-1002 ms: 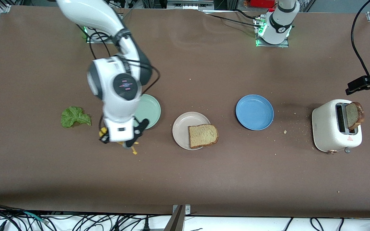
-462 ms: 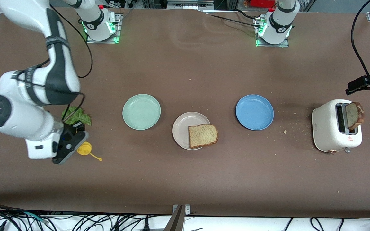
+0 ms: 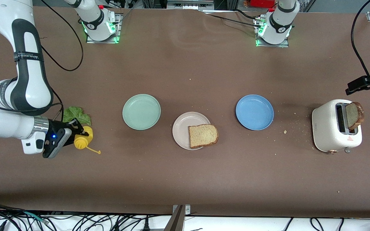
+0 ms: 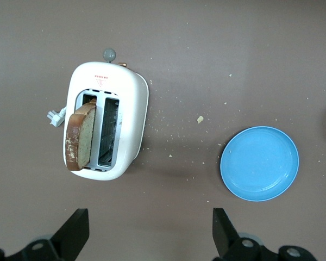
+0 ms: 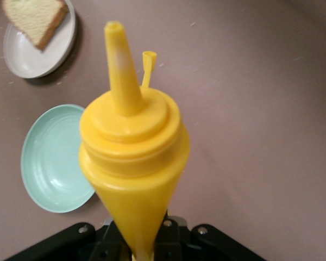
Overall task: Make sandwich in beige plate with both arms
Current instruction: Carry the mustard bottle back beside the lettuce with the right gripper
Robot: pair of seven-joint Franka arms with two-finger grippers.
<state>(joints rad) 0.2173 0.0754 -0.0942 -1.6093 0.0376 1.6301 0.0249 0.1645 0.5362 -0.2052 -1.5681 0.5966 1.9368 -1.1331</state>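
Some lettering stands on the right arm's (image 3: 27,57) black forearm band, white characters too garbled to read. The toaster (image 3: 334,128) bears a small red warning mark with tiny print, also unreadable.

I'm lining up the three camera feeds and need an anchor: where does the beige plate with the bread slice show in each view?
Front view: the beige plate sits mid-table, between the mint-green plate and the blue plate, nearer the camera than both.
Left wrist view: not in it; only the blue plate and the toaster show.
Right wrist view: the beige plate is in the corner, past the yellow squeeze bottle.
Shared landmark: the mint-green plate, in front and right wrist views.
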